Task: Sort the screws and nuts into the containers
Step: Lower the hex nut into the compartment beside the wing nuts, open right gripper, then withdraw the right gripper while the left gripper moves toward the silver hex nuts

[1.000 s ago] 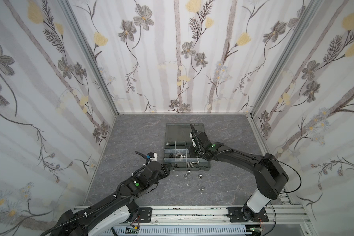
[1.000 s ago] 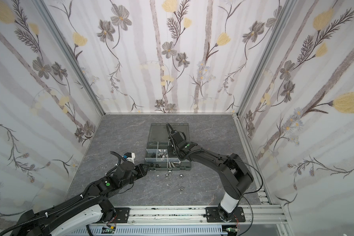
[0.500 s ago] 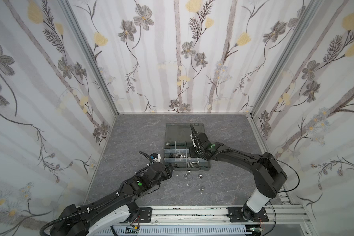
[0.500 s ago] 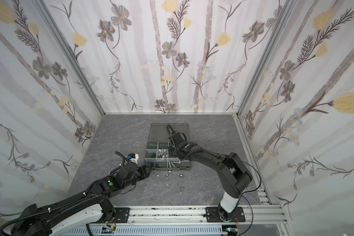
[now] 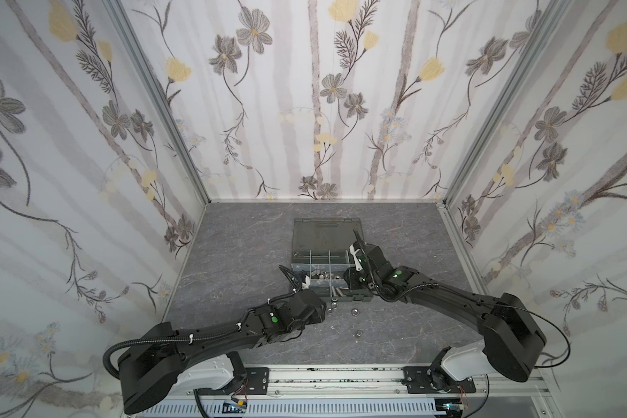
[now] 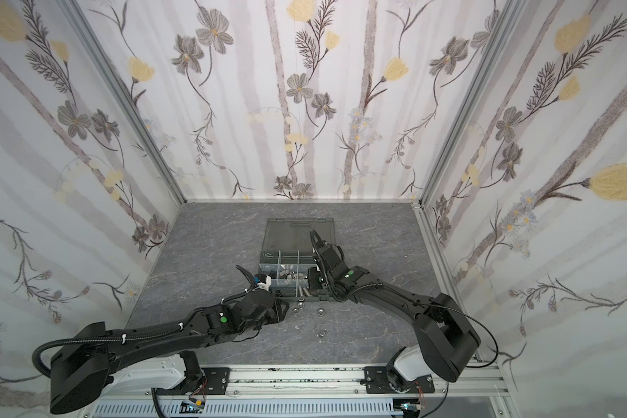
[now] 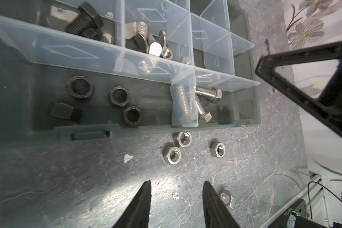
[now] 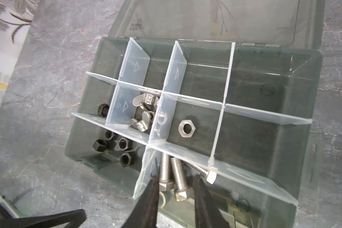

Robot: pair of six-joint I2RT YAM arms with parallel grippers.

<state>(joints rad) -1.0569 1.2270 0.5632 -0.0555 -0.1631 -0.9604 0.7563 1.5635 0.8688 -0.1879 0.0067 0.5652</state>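
Hovering half-open, left tool (image 7: 177, 182) empty near nuts (image 7: 174, 156); right tool (image 8: 175, 177) parted over screws (image 8: 164, 169), seemingly gripping nothing

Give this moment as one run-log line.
left gripper: open, empty | right gripper: open over screws in box | nuts: four loose on table

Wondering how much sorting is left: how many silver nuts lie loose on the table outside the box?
4. One silver nut just outside the box front, one next to it, one apart beside them, one by the left hand. The arms may hide more.
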